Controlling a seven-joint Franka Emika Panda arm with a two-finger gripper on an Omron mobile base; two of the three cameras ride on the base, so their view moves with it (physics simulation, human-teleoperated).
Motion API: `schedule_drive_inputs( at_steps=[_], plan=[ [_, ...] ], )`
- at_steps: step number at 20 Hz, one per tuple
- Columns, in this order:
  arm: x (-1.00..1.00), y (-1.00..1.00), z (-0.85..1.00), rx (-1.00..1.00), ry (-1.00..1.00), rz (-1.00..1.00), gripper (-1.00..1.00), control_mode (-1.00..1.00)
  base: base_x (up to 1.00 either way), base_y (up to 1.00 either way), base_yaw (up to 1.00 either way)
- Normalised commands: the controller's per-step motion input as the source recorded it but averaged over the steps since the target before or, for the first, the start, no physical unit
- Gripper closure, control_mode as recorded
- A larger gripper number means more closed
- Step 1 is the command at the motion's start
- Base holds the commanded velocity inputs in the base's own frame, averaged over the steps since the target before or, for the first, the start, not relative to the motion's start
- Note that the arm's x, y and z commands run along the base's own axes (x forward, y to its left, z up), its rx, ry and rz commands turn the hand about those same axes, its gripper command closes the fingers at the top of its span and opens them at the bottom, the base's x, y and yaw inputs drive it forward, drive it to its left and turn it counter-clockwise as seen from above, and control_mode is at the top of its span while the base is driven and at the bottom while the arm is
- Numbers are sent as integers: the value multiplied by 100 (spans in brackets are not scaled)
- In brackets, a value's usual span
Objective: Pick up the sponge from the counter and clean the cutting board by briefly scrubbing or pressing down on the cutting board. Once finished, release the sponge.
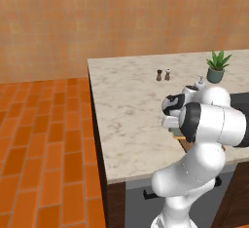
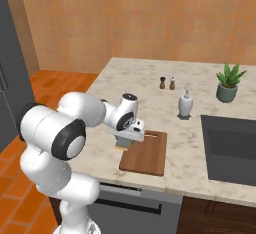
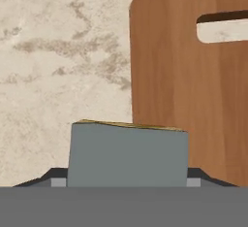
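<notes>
The grey-blue sponge (image 3: 127, 155) with a thin yellow layer along its far edge sits between my dark fingertips (image 3: 52, 176), and my gripper (image 3: 127, 178) is shut on it. In the right base view my gripper (image 2: 128, 140) hangs low over the beige counter (image 2: 150, 105), right at the left edge of the reddish-brown cutting board (image 2: 147, 155). A yellow corner of the sponge (image 2: 120, 147) peeks out below the hand. The cutting board (image 3: 193, 100), with its handle slot, lies just right of the sponge in the hand view. In the left base view my own arm hides most of the board.
Two small shakers (image 2: 167, 83) stand at mid-counter, with a white soap dispenser (image 2: 185, 104) behind the board. A potted plant (image 2: 228, 84) sits at the back right. The dark sink (image 2: 232, 148) lies right of the board. The counter's front edge is close below the board.
</notes>
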Motion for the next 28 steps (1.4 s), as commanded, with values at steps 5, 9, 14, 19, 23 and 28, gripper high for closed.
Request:
schedule_drive_inputs(
  at_steps=[5, 9, 14, 19, 23, 28],
  plan=[
    [42, -27, -3, 2, 0, 6, 100, -100, 0, 0, 0],
    [65, 0, -12, -1, 0, 3, 100, -100, 0, 0, 0],
    [8, -12, -7, 0, -3, 0, 100, -100, 0, 0, 0],
    [7, 2, -37, 0, -1, 6, 100, -100, 0, 0, 0],
    [6, -1, -26, 0, 0, 0, 100, -100, 0, 0, 0],
    [-8, -14, -10, 1, -1, 0, 100, -100, 0, 0, 0]
  ],
)
